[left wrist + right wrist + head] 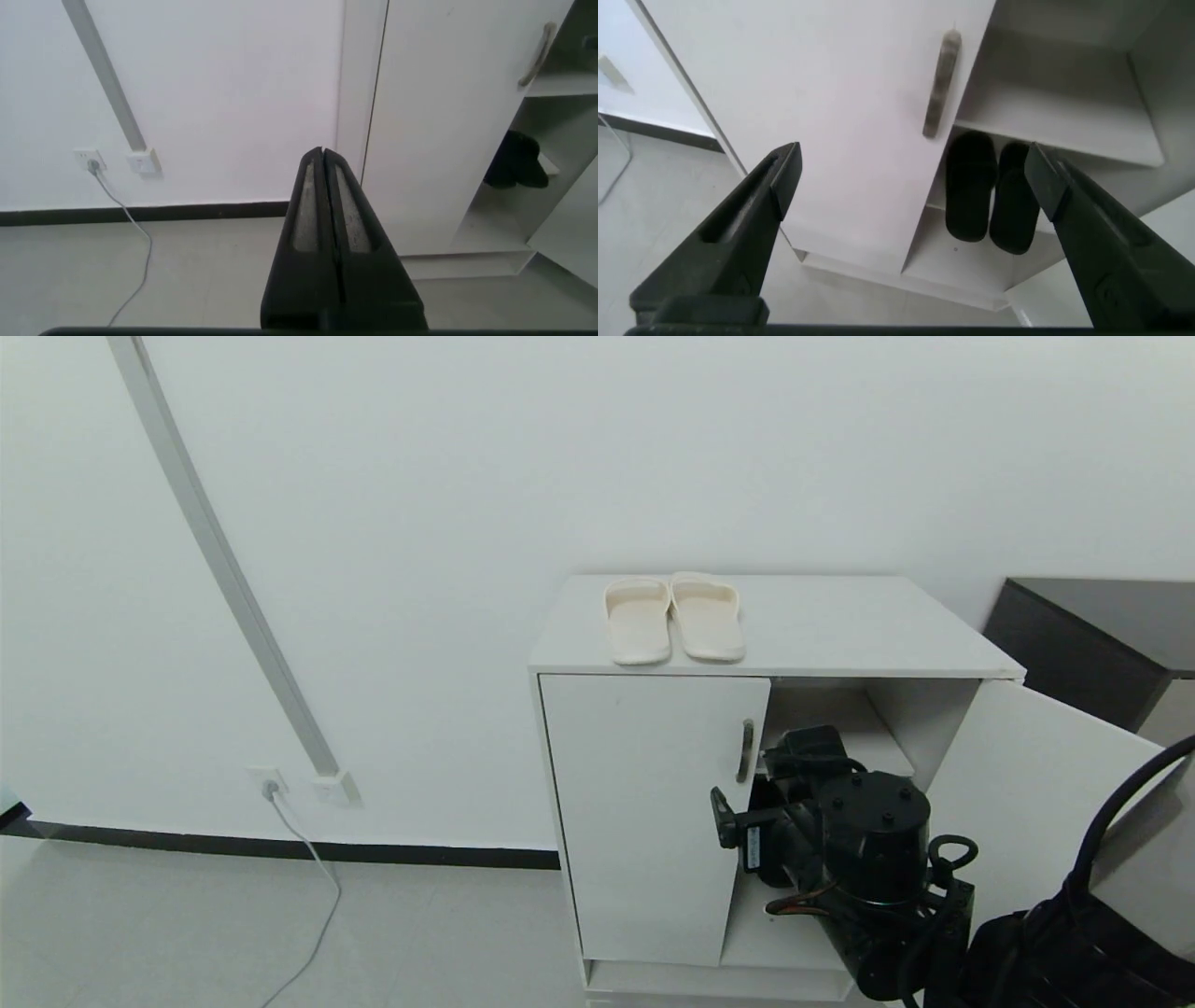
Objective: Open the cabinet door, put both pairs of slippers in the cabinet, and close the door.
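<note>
A pair of cream slippers [674, 619] lies side by side on top of the white cabinet [840, 625]. The cabinet's left door [644, 812] is closed, and its right door [1027, 793] stands swung open. A pair of black slippers [990, 194] rests on the lower shelf inside, also seen in the left wrist view [519, 161]. My right arm [859, 831] is in front of the open compartment, and my right gripper [910, 163] is open with nothing in it, facing the door handle [938, 82]. My left gripper [323, 157] is shut and empty, off to the cabinet's left above the floor.
A wall socket [270, 787] with a grey cable and a slanting grey conduit [215, 551] are on the wall to the left. A dark piece of furniture [1092, 635] stands to the cabinet's right. Part of my right arm is at the lower right.
</note>
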Motion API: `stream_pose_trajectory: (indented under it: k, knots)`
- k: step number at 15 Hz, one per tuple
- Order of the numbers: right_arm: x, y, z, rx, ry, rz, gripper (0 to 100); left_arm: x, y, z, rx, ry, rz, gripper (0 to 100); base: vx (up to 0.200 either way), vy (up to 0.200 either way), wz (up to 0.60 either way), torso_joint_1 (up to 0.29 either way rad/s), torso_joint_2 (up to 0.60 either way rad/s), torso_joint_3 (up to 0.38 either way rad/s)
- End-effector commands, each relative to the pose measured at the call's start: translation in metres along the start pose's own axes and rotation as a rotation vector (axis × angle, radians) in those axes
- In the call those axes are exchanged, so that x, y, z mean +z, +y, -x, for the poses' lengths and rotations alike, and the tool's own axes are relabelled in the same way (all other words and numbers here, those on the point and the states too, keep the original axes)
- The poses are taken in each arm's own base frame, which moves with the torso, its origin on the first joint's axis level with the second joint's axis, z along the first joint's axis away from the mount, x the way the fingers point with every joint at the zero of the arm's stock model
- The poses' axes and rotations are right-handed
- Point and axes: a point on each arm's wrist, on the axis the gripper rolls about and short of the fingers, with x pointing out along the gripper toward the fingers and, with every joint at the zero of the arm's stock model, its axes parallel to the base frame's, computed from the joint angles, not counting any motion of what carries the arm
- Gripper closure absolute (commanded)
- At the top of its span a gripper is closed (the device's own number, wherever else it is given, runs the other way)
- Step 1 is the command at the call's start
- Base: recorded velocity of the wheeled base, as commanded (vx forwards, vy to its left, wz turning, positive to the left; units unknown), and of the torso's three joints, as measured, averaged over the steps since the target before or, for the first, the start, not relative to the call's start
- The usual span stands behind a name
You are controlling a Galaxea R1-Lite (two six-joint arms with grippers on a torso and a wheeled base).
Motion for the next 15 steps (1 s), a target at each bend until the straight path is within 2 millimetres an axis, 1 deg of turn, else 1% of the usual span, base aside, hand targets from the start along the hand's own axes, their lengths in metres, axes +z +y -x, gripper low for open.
stream_pose_trajectory:
  k: [1, 6, 10, 11, 12, 15]
  knots:
    - [-0.002, 0.001, -0.001, 0.010, 0.005, 0.004, 0, 0.000, 0.000, 0.000, 0.000, 0.002, 0.002, 100, 0.000, 0.000, 0.00, 0.232, -0.53, -0.315]
    - [-0.005, 0.003, -0.003, 0.017, 0.013, 0.009, 0, 0.000, 0.000, 0.000, 0.000, 0.002, 0.002, 100, 0.000, 0.000, 0.00, 0.241, -0.56, -0.323]
    - [-0.013, 0.006, -0.005, 0.058, 0.034, 0.023, 0, 0.000, 0.000, 0.000, 0.000, 0.002, 0.002, 100, 0.000, 0.000, 0.00, 0.267, -0.59, -0.328]
    - [-0.009, 0.009, -0.007, 0.075, 0.013, 0.022, 0, 0.000, 0.000, 0.000, 0.000, 0.002, 0.002, 100, 0.000, 0.000, 0.00, 0.212, -0.47, -0.256]
    - [0.000, 0.013, -0.012, 0.081, -0.007, 0.013, 0, 0.000, 0.000, 0.000, 0.000, 0.002, 0.002, 100, 0.000, 0.000, 0.00, 0.193, -0.42, -0.246]
    - [0.035, 0.030, -0.030, 0.083, 0.014, -0.038, 0, 0.000, 0.000, 0.000, 0.000, 0.002, 0.001, 100, 0.000, 0.000, 0.00, 0.175, -0.39, -0.212]
